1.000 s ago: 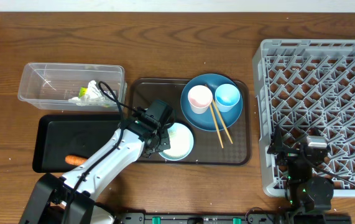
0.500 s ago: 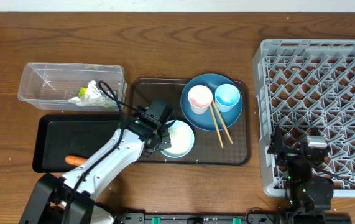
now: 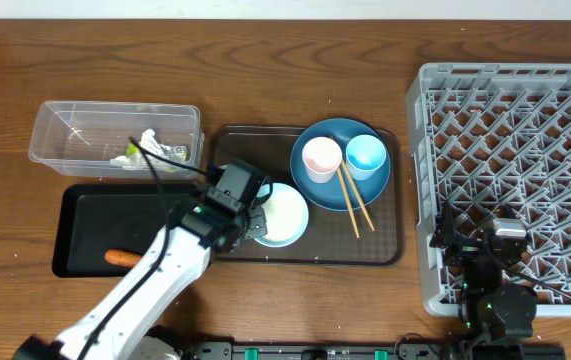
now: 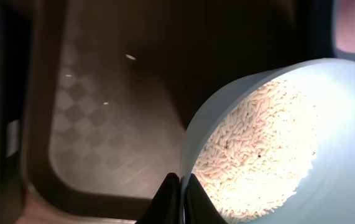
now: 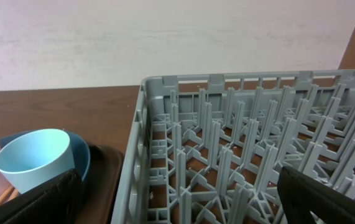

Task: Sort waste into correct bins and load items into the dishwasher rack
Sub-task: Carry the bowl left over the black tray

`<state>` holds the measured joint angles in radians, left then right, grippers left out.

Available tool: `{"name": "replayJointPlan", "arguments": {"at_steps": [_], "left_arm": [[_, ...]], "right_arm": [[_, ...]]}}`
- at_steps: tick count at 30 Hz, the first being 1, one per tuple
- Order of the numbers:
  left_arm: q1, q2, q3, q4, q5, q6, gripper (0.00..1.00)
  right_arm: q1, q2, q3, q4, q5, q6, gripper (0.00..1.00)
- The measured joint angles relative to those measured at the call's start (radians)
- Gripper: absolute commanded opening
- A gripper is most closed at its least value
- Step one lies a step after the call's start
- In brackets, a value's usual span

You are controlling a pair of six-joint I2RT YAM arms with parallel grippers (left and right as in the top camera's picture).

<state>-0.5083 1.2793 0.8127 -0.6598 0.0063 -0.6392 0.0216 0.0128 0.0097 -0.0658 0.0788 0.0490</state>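
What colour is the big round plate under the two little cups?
Blue. The plate shows best in the overhead view.

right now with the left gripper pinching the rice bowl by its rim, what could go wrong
1. The left gripper grips only the thin rim of the pale blue bowl; it may slip or tip and dump the rice onto the brown tray, where stray grains lie.
2. The bowl sits close to the blue plate; a swing could bump it.
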Motion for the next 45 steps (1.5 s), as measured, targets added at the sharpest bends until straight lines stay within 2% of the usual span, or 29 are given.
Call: {"name": "replayJointPlan", "arguments": {"at_steps": [8, 22, 30, 45], "left_arm": [[0.082, -0.114, 0.000, -0.141, -0.021, -0.009, 0.06], [0.358, -0.229, 0.000, -0.311, -0.069, -0.007, 0.06], [0.483, -0.229, 0.000, -0.338, -0.186, 0.038, 0.06], [0.595, -0.229, 0.000, -0.347, -0.513, 0.061, 0.06]], "right_arm": [[0.000, 0.000, 0.000, 0.000, 0.000, 0.000, 0.99], [0.000, 0.000, 0.000, 0.000, 0.000, 0.000, 0.99], [0.000, 0.000, 0.000, 0.000, 0.000, 0.000, 0.99], [0.000, 0.000, 0.000, 0.000, 0.000, 0.000, 0.99]]}}
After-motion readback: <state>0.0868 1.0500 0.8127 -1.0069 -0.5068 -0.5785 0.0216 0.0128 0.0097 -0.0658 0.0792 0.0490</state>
